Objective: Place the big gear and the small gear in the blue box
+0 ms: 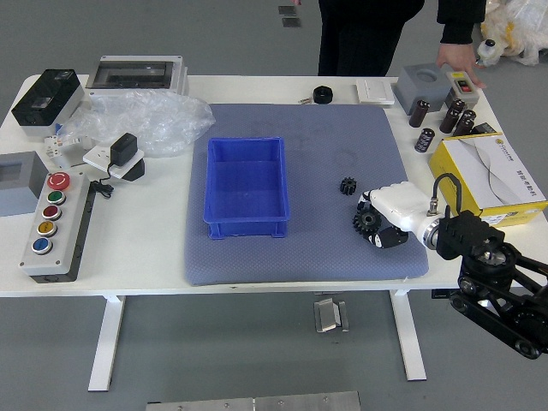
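Beside the right hand (402,208) stands a yellow-and-white box (498,175), black cylinders (425,139) beyond.

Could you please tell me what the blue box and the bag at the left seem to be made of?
The box looks like smooth moulded plastic, given its even colour and thin rim. The bag seems thin clear plastic film: crinkled and see-through.
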Robot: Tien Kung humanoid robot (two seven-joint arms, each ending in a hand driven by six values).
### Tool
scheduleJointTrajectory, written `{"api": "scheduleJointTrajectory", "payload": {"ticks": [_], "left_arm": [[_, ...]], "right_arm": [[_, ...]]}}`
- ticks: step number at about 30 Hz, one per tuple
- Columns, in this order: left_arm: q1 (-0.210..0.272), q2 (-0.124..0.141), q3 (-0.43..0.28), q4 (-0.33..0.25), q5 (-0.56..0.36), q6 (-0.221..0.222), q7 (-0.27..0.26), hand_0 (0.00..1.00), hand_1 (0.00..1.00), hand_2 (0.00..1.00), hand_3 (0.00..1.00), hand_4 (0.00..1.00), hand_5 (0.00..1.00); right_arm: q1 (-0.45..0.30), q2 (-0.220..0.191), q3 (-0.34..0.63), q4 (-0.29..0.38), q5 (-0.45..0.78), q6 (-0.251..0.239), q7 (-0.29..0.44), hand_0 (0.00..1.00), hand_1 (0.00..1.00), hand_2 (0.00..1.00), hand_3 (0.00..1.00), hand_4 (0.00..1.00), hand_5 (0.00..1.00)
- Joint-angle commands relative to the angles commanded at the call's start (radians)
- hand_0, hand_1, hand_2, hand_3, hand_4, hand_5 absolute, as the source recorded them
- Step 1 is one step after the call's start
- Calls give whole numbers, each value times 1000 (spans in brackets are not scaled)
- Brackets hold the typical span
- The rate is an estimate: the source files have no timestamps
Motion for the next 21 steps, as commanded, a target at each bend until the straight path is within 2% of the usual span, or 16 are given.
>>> {"api": "scheduleJointTrajectory", "payload": {"ticks": [11, 21], "left_arm": [[0, 3, -1, 0, 0, 0, 0, 890, 880, 850, 855, 734, 306], [-2, 12, -5, 0, 2, 1, 1, 890, 880, 850, 855, 734, 306]], "right_arm": [[36, -30, 18, 29, 16, 8, 1, 524, 414, 459, 550, 548, 244], [139, -53, 8, 55, 46, 37, -3, 525, 413, 458, 544, 549, 243]]}}
